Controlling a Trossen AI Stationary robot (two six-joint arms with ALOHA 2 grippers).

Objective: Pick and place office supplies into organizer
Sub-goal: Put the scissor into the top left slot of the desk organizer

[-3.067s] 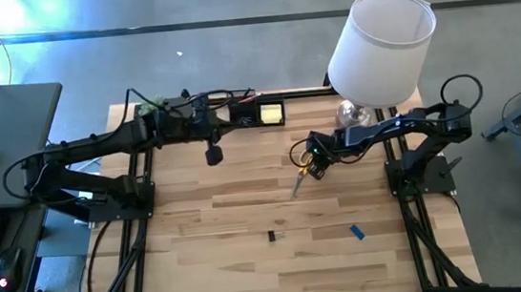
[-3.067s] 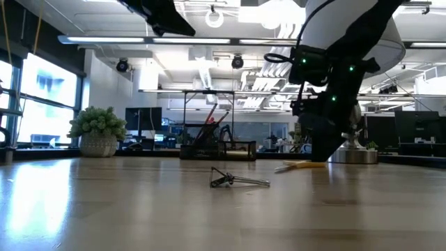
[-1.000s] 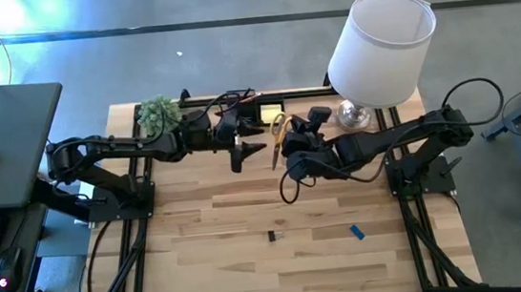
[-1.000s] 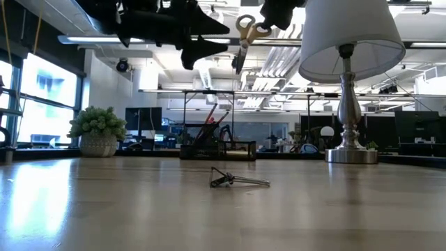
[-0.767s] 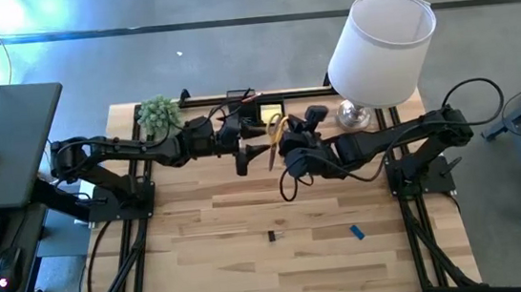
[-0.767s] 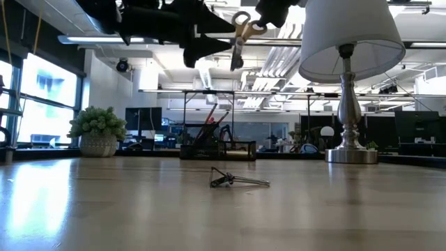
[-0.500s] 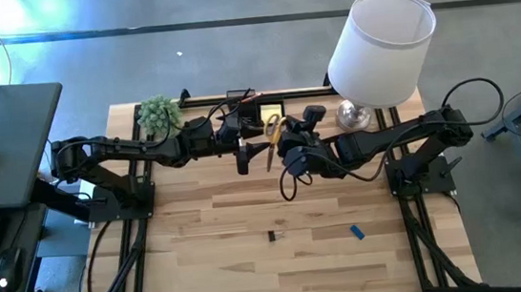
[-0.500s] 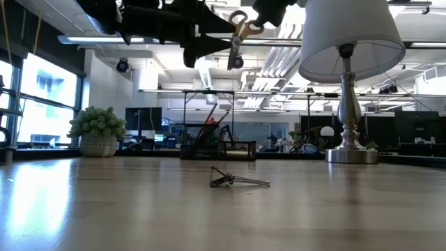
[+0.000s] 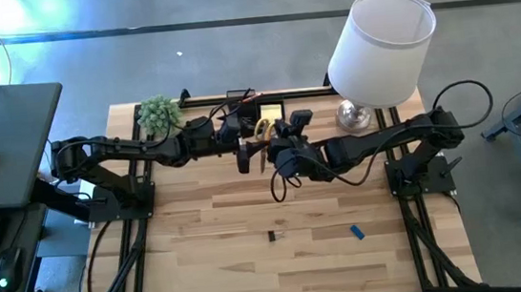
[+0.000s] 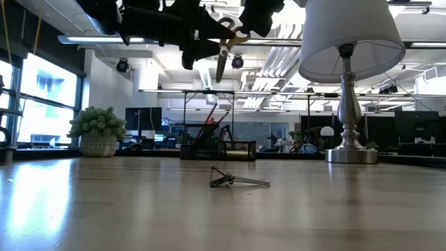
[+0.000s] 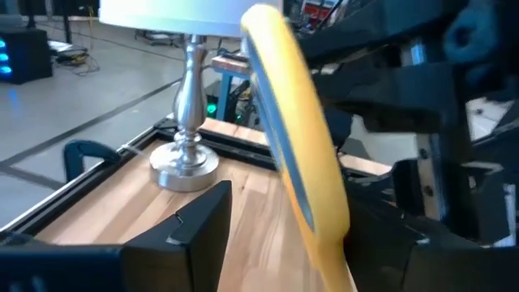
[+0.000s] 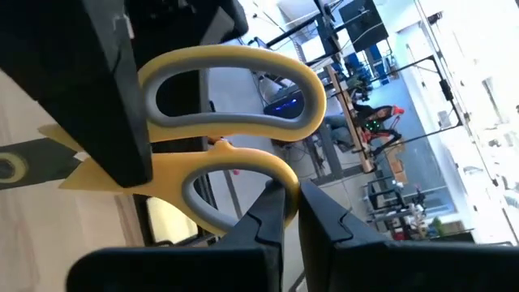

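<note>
A wooden bench seen from above, with two dark robot arms reaching in from either side and meeting near its far edge. A large white-shaded lamp stands at the far right corner, and a small green plant at the far left.

A black organizer sits against the far edge between them, just beyond the meeting point.

The right pincer is closed on the yellow-handled scissors, holding them high above the bench by a handle loop. Their long axis hangs steeply, blades pointing down.

The left pincer is just beside the scissors, its fingers apart on either side of a yellow handle and gripping nothing yet. It looks like a hand-over between the arms.

On the bench well apart from the arms lie a small black clip and a small blue block.
</note>
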